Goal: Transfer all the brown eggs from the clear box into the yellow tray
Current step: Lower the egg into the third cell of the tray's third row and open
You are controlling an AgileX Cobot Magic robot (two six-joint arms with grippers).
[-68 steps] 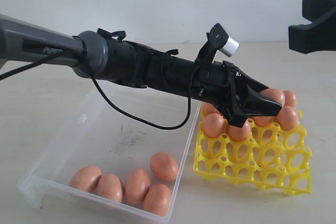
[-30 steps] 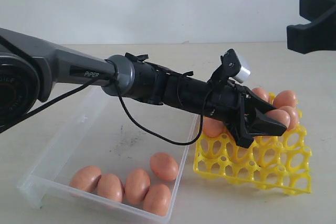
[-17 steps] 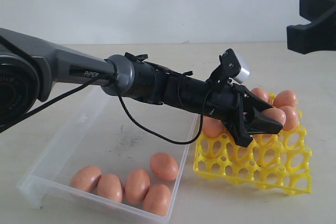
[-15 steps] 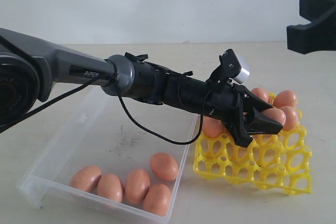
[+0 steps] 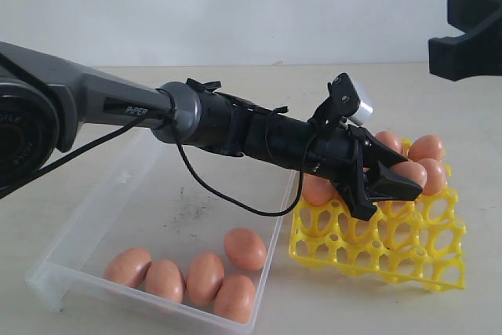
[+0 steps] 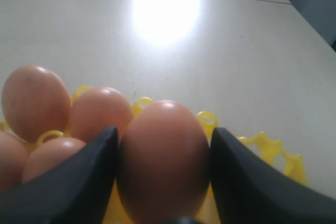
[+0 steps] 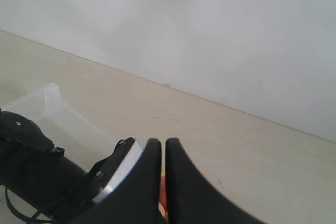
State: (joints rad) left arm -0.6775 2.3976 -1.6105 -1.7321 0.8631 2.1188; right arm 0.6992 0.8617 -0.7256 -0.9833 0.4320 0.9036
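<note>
My left gripper (image 5: 401,180) reaches across the clear box (image 5: 92,229) and hangs low over the yellow tray (image 5: 392,250). It is shut on a brown egg (image 6: 164,163), whose sides both black fingers (image 6: 86,179) touch. Several brown eggs (image 5: 429,147) sit in the tray's far cups, and the near cups stand open. More brown eggs (image 5: 205,276) lie in the box's near end. My right gripper (image 7: 165,144) is shut on nothing and hangs high at the right (image 5: 441,45), apart from the tray.
The left arm's long black forearm (image 5: 235,127) and its looping cable (image 5: 227,190) span the box. Its silver wrist camera (image 5: 354,103) sticks up just behind the gripper. Pale tabletop (image 5: 118,100) surrounds the box and tray.
Since the earliest frame the left arm has stretched out and lowered the held egg over the tray. Over the last half second it has barely moved. The right gripper stayed put.
</note>
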